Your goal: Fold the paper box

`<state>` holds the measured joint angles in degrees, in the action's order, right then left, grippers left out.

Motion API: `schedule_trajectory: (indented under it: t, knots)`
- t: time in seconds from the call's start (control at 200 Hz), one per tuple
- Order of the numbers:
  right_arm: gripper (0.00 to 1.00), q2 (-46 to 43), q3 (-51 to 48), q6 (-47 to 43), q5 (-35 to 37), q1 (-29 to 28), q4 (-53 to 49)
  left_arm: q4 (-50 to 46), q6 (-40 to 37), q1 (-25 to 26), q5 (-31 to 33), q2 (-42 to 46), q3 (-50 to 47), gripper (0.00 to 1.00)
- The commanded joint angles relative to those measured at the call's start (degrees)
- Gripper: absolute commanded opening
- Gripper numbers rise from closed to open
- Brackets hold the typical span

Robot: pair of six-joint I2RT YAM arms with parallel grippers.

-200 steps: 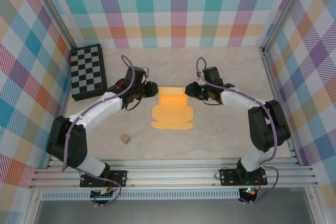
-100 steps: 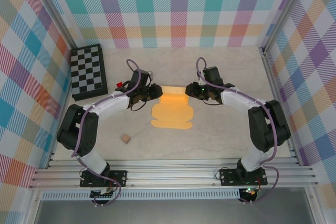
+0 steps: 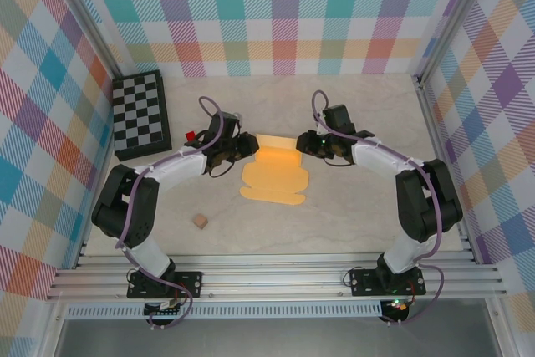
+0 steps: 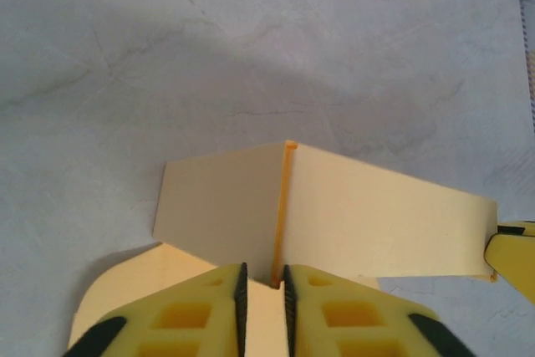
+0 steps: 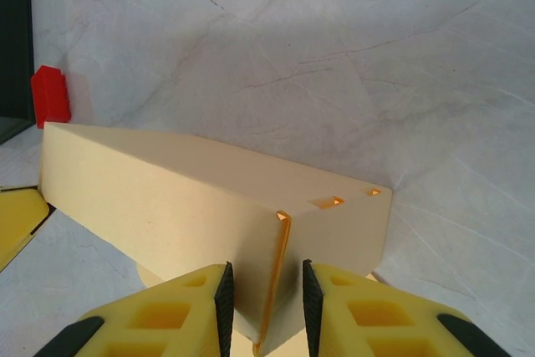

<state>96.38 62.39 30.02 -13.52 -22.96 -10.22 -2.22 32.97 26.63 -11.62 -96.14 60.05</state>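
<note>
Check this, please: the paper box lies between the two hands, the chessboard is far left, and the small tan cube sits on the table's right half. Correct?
Not quite: the small tan cube sits on the left half of the table, as the top external view shows. The paper box does lie between the left hand and the right hand, and the chessboard is far left.

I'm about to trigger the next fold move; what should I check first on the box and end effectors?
1. Left end effector pinching a raised corner of the paper box: not ok, its fingers are open around it.
2. Right end effector closed on the opposite corner: not ok, it is still part open.
3. Far wall standing between them: ok.
4. Near flaps folded up: not ok, they lie flat.
5. Red block and tan cube apart from the box: ok.
6. Grip firm enough to pull: cannot tell.
</note>
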Motion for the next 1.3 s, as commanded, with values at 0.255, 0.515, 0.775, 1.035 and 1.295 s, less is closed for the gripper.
schedule_trajectory:
  t: [0.255, 0.515, 0.775, 1.035, 1.295]
  knots:
    - [0.31, 2.72, 4.09, -5.63, 3.85, 0.36, -9.29, -0.10, -26.84, -2.04, -1.56, 8.66, -10.34, 0.32]
    - [0.31, 3.68, 5.70, -6.61, 2.88, 0.46, -10.16, 10.30, -31.10, -2.07, 2.89, 3.12, -11.68, 0.29]
    - [0.39, 3.02, 7.35, -7.69, 2.59, 0.46, -12.41, 10.94, -28.45, -2.05, 3.86, 0.91, -10.33, 0.25]
    - [0.54, 0.44, 10.15, -9.00, 5.02, 0.64, -16.35, 3.88, -18.56, -2.02, 7.07, 5.89, -10.46, 0.30]
    - [0.60, -4.44, 14.73, -16.23, 7.86, 0.64, -22.66, -6.29, -9.79, -2.02, 8.38, 10.71, -9.15, 0.36]
